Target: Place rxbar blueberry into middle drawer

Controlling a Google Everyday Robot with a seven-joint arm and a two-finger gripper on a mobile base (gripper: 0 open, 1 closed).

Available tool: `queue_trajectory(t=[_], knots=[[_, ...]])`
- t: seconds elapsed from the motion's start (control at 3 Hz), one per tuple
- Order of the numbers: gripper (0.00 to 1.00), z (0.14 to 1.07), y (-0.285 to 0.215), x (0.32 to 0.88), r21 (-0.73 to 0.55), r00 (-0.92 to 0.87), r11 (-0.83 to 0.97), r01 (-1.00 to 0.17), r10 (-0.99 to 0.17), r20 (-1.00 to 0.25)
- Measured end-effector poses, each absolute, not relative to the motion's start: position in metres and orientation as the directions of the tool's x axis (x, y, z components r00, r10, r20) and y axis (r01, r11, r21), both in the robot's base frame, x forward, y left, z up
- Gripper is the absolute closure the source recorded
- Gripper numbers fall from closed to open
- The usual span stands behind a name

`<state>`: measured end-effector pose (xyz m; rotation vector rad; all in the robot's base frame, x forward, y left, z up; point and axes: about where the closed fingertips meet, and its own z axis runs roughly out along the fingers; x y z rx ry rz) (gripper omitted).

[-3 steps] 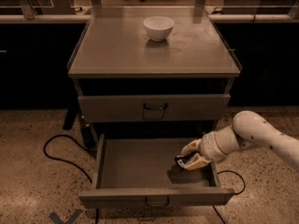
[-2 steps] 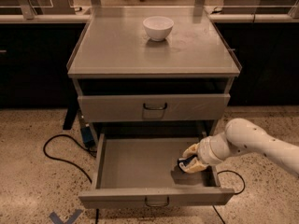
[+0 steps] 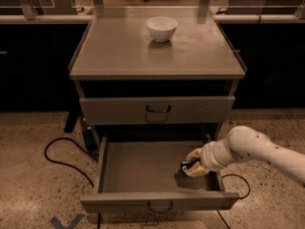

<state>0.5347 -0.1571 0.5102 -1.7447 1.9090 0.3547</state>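
Note:
The middle drawer (image 3: 143, 168) is pulled open below a shut drawer front (image 3: 157, 109). My gripper (image 3: 192, 166) reaches in from the right and sits low inside the drawer at its right side, close to the floor. Between its pale fingers I see a small dark bar, the rxbar blueberry (image 3: 188, 165), held above the drawer floor. The white arm (image 3: 257, 149) comes in from the right edge of the view.
A white bowl (image 3: 161, 28) stands on the cabinet top (image 3: 119, 51). Black cables (image 3: 62, 156) lie on the speckled floor at left, another loops at right (image 3: 238, 185). Dark counters stand behind the cabinet.
The gripper has sunk lower and a little left inside the drawer, with the bar still in it. The arm has dropped with it.

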Motion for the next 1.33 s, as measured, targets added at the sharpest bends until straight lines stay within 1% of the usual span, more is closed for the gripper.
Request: queue_trajectory(t=[0.33,0.67,1.0,1.33], knots=[[1.0,0.483,-0.148,0.533,-0.116,-0.086,0.169,-0.979,-0.851,-0.518],[1.0,0.436,-0.106,0.535,-0.067,-0.122,0.178,-0.982,-0.862,-0.491],[1.0,0.406,-0.071,0.538,-0.043,-0.133,0.173,-0.984,-0.875,-0.465],[1.0,0.387,-0.02,0.544,-0.04,-0.131,0.168,-0.985,-0.88,-0.457]])
